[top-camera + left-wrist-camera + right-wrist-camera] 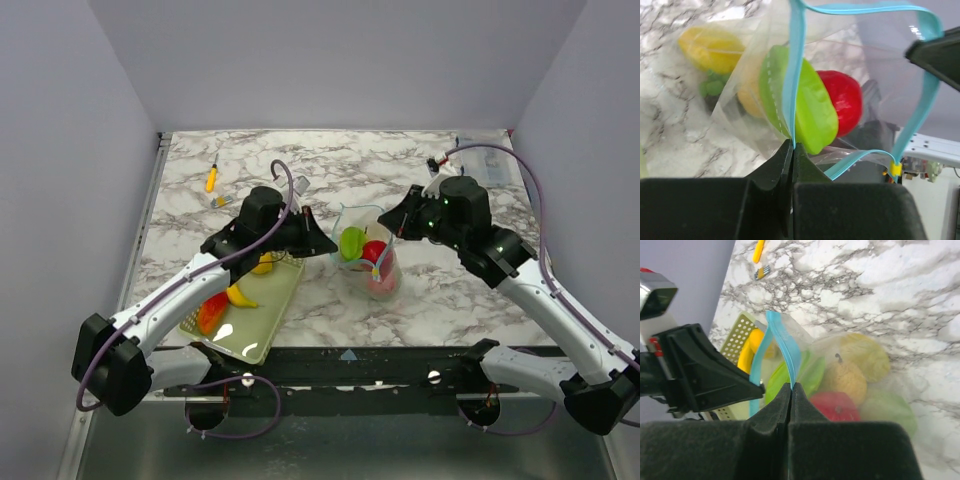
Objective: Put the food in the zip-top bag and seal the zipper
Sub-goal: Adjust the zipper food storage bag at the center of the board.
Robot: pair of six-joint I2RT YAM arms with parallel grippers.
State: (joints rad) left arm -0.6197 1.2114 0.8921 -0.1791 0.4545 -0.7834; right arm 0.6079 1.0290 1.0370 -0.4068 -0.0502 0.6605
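Note:
The clear zip-top bag (372, 262) stands mid-table with its mouth open. Inside it lies food: a green piece (810, 112), a red one (846, 100), a yellow pear (847, 381) and another yellow piece (710, 47). My left gripper (792, 146) is shut on the light-blue zipper (792, 75) at the bag's left rim. On the opposite rim, my right gripper (791, 386) is shut on the same zipper (788, 347). More food stays in the pale green basket (258, 335): a banana (240, 296) and an orange-red piece (212, 312).
The basket overhangs the table's near left edge. A yellow-orange pen-like object (211, 180) and a small item (220, 201) lie at the back left. Grey walls close in the table on three sides. Cables loop over both arms.

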